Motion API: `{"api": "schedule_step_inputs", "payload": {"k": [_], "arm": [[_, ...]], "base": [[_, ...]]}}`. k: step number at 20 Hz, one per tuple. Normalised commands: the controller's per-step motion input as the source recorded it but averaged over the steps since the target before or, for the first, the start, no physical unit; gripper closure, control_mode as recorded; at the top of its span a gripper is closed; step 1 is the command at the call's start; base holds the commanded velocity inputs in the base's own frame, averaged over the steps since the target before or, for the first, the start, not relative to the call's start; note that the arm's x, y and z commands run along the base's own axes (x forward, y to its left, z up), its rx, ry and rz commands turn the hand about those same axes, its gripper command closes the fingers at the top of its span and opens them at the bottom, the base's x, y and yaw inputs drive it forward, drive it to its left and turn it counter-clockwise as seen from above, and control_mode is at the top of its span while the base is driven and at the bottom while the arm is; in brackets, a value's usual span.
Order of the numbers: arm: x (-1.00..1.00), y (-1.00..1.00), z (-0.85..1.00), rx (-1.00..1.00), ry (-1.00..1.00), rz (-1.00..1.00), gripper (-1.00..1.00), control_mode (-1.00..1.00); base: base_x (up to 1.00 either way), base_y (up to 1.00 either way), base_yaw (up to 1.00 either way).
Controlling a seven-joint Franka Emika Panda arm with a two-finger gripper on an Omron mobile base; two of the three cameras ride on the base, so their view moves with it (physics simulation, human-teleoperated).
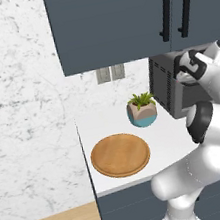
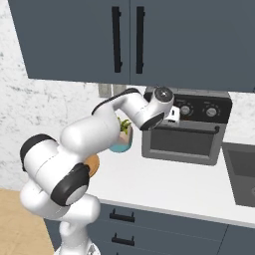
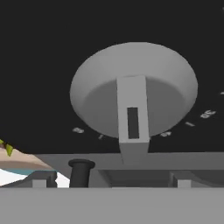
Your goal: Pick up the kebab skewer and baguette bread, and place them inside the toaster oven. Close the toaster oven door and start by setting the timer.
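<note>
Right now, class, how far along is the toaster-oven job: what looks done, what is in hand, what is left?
Done: the toaster oven door looks shut and the round wooden board is bare; whether the food is inside cannot be seen. In hand: the gripper is at the control strip, and the hand view faces a silver knob close up. Left: turning the timer.

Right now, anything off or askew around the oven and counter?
Nothing stands out. The toaster oven door is shut and sits square, the round wooden board lies flat on the counter, and the potted plant stands upright. The gripper is at the left silver knob.
</note>
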Motion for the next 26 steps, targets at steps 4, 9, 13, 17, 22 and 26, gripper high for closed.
{"api": "schedule_step_inputs", "payload": {"k": [4,9,13,17,22,26], "arm": [[0.0,0.0,0.35,0.0,-0.01,0.0,-1.0,-1.0],[-0.05,0.0,0.27,0.0,-0.02,0.0,-1.0,-1.0],[-0.57,0.0,0.02,0.0,0.0,0.0,-1.0,-1.0],[-0.73,-0.01,0.0,0.0,0.0,0.0,-1.0,-1.0],[-0.74,0.0,0.0,-0.01,-0.05,0.07,-1.0,-1.0],[-0.62,0.0,0.0,-0.12,-0.21,0.25,-1.0,-1.0]], "base": [[0.0,0.0,0.0],[0.0,0.0,0.0],[0.0,0.0,0.0],[0.0,0.0,0.0],[0.0,0.0,0.0],[0.0,0.0,0.0]]}}
